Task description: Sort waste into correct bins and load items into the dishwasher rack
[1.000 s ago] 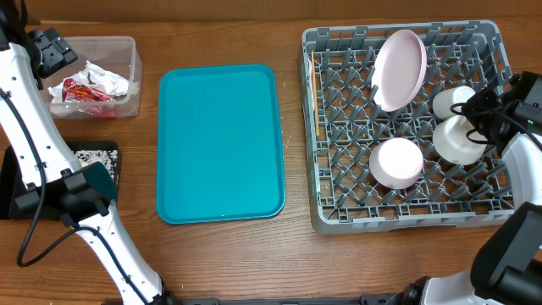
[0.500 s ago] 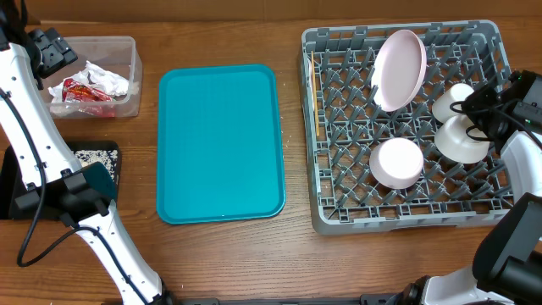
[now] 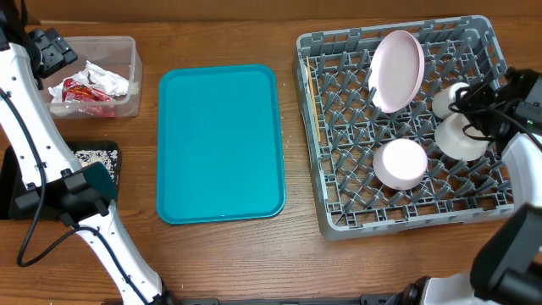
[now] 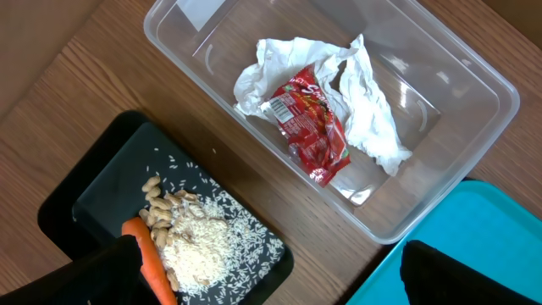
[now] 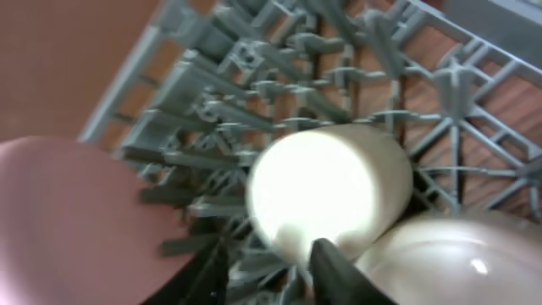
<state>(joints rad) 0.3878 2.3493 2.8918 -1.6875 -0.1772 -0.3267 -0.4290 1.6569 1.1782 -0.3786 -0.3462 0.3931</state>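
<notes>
The grey dishwasher rack [image 3: 339, 203] holds the upright white-pink plate [image 3: 398, 68], one white bowl [image 3: 400, 163], a second bowl [image 3: 457, 140], the white cup [image 3: 449, 100] and the thin wooden stick [image 3: 315, 93] along its left side. My right gripper [image 3: 484, 114] is over the rack's right side. In the right wrist view its fingers [image 5: 275, 271] stand narrowly apart just below the cup [image 5: 330, 191], between the plate [image 5: 76, 220] and a bowl [image 5: 457, 254]. My left gripper [image 4: 279, 284] is wide open and empty above the clear tub [image 4: 474, 76] and the black tray [image 4: 110, 178].
The clear tub holds the red wrapper [image 4: 309, 127] and the white napkin [image 4: 373, 110]. The black tray holds the carrot [image 4: 152, 263] and grainy scraps [image 4: 190, 250]. The large teal tray [image 3: 220, 144] lies between the bins and the rack.
The rack has turned slightly on the table; its near-left corner has slid right and its far-left corner left. My right gripper has shifted a little. The left arm has not moved.
</notes>
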